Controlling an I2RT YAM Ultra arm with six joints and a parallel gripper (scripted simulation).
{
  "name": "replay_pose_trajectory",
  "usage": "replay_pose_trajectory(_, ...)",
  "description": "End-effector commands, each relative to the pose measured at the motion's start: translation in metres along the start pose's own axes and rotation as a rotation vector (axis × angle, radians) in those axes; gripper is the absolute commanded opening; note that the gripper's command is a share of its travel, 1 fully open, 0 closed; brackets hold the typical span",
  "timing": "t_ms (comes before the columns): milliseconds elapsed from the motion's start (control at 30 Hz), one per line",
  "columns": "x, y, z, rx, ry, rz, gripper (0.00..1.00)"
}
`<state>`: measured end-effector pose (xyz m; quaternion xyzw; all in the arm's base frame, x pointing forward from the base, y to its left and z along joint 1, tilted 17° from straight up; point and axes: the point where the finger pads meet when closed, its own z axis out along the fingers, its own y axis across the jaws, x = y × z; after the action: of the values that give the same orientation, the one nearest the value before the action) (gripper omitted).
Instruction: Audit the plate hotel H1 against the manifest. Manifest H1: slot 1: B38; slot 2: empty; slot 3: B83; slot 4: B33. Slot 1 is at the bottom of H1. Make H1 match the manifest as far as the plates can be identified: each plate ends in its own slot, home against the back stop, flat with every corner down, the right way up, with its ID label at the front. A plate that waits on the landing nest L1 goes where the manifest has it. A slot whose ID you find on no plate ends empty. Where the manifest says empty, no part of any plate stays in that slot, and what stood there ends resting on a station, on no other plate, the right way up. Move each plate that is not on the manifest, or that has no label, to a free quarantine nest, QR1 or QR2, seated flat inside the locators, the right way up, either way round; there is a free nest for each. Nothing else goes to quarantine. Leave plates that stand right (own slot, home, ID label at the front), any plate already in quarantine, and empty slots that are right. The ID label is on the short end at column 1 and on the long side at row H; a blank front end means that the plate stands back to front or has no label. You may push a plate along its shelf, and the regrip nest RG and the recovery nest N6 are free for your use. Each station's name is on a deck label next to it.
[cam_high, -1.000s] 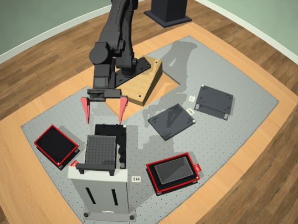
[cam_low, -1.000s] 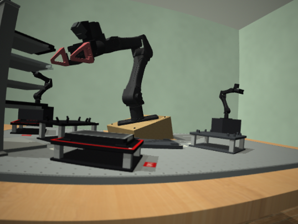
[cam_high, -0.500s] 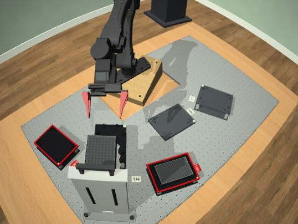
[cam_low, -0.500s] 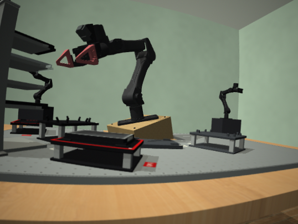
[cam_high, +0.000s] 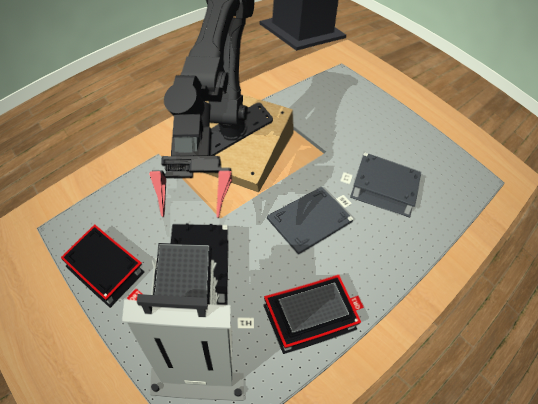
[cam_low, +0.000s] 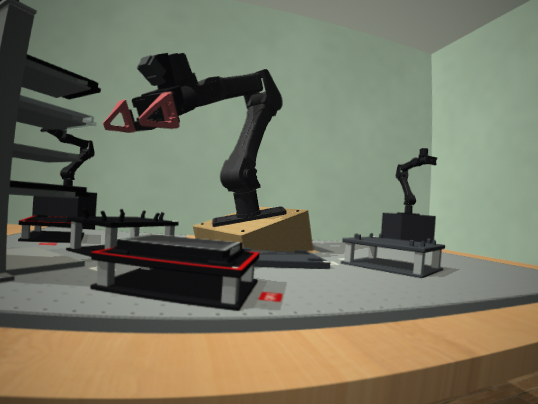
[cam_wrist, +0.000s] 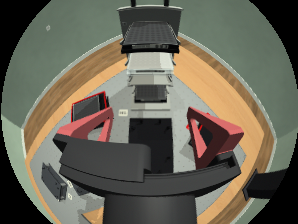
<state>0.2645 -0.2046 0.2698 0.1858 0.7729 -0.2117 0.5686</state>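
Note:
The plate hotel H1 stands at the front left of the deck; its shelves show at the left edge of the side view. A grey well plate lies on an upper shelf and also shows ahead in the wrist view. My gripper is open and empty. It hovers in front of the hotel at about the height of the upper shelves, a short way off the shelf fronts. I cannot read any plate label. The landing nest L1 holds no plate.
A red-framed quarantine nest to the right of H1 holds a grey well plate. The other red-framed nest at the left holds none. A flat dark nest lies mid-deck. The arm's wooden base is behind the gripper.

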Motion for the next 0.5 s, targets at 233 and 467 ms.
replay_pose_trajectory(233,0.003,-0.001,0.004,0.002,-0.025,-0.005,1.0)
replay_pose_trajectory(467,0.013,-0.001,0.01,0.002,-0.025,-0.005,1.0)
